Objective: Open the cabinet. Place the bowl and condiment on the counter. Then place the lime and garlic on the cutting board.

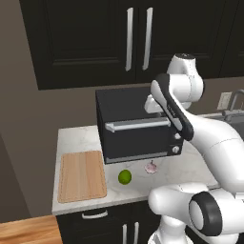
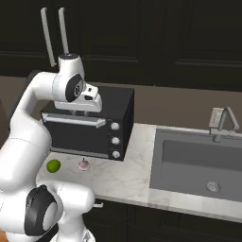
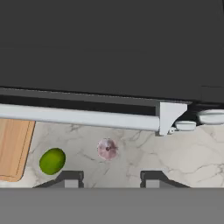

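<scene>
Claw (image 3: 109,178) spread, empty, high over garlic (image 3: 107,148); lime (image 3: 52,160) prob. just left.

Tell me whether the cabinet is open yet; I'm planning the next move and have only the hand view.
Observer: No. In the left base view, both doors of the cabinet are shut, with their long handles side by side.
Operator: Where is it relative to the toaster oven?
Observer: On the wall directly above the toaster oven.
Operator: What lies to the oven's right?
Observer: In the right base view, a sink with a faucet is set into the counter.
</scene>
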Available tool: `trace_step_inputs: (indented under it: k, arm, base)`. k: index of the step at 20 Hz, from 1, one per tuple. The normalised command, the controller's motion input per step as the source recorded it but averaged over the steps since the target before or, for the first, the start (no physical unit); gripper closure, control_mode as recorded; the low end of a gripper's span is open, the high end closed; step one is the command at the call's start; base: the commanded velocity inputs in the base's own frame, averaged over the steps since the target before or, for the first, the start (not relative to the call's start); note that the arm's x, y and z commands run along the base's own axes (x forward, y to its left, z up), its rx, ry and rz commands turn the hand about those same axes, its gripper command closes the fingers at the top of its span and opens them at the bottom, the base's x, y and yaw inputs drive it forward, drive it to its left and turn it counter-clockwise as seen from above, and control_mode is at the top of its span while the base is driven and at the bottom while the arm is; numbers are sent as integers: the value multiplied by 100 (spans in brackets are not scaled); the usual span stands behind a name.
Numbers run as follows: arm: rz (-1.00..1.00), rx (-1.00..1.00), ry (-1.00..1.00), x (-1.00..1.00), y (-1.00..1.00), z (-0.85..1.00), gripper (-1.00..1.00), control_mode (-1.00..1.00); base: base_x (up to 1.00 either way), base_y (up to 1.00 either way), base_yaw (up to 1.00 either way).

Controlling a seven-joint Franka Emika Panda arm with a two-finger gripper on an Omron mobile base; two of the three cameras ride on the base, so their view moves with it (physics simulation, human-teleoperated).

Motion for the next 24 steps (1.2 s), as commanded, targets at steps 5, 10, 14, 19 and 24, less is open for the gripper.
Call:
trace_step_inputs:
  k: [5, 10, 14, 19, 24]
  arm:
    - [0, -9, -7, 0, 32, 0, -100, -100]
    - [4, -21, -35, -10, 65, 23, -100, -100]
    - [10, -7, -27, 2, 22, 56, -100, -100]
    - [17, 0, -22, 21, 0, 73, -100, -100]
    - [16, 1, -13, 25, 0, 76, -100, -100]
  base:
    - [0, 0, 0]
    - [0, 0, 0]
    - [0, 0, 0]
    - [0, 0, 0]
    - [0, 0, 0]
